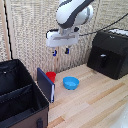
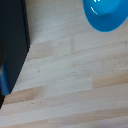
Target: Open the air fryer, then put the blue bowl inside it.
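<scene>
One blue bowl (image 1: 71, 83) sits on the wooden desk (image 1: 95, 102), open side up, near the middle of the exterior view. Your gripper (image 1: 60, 51) hangs well above it, slightly to the exterior view's left, jaws parted and holding nothing. You have the air fryer (image 1: 109, 52) at the far right, drawer shut, its handle (image 1: 103, 61) facing the desk. Just left of the bowl stands a red cup (image 1: 50, 76), beside a large black fabric case (image 1: 20, 95)

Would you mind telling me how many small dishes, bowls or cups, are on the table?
2: the blue bowl mid-table, and a red cup towards the exterior view's left of it, beside the black case, which may hide others.
</scene>
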